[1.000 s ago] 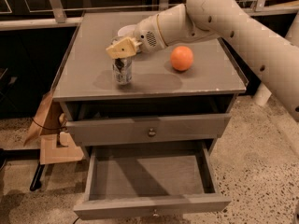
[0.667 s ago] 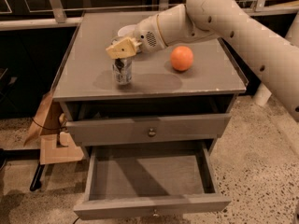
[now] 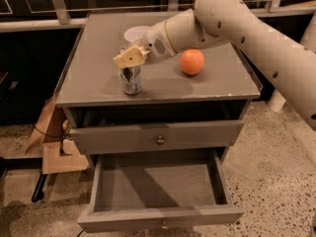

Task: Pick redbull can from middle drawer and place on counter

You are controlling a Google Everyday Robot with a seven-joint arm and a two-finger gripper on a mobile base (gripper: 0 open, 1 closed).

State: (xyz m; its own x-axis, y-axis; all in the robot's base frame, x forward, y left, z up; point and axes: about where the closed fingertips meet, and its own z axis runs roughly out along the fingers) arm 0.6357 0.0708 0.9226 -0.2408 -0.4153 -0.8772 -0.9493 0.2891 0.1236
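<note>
The redbull can [image 3: 131,80] stands upright on the counter [image 3: 98,53], near its front left. My gripper [image 3: 130,58] is around the can's top, with its tan tips at the rim. The arm reaches in from the upper right. The middle drawer [image 3: 160,219] is pulled out wide below, and its grey inside shows nothing in it.
An orange [image 3: 192,61] lies on the counter right of the can. A white bowl [image 3: 135,33] sits behind the gripper. The knobbed drawer above [image 3: 160,140] is closed. A cardboard box [image 3: 55,143] leans on the floor at the cabinet's left.
</note>
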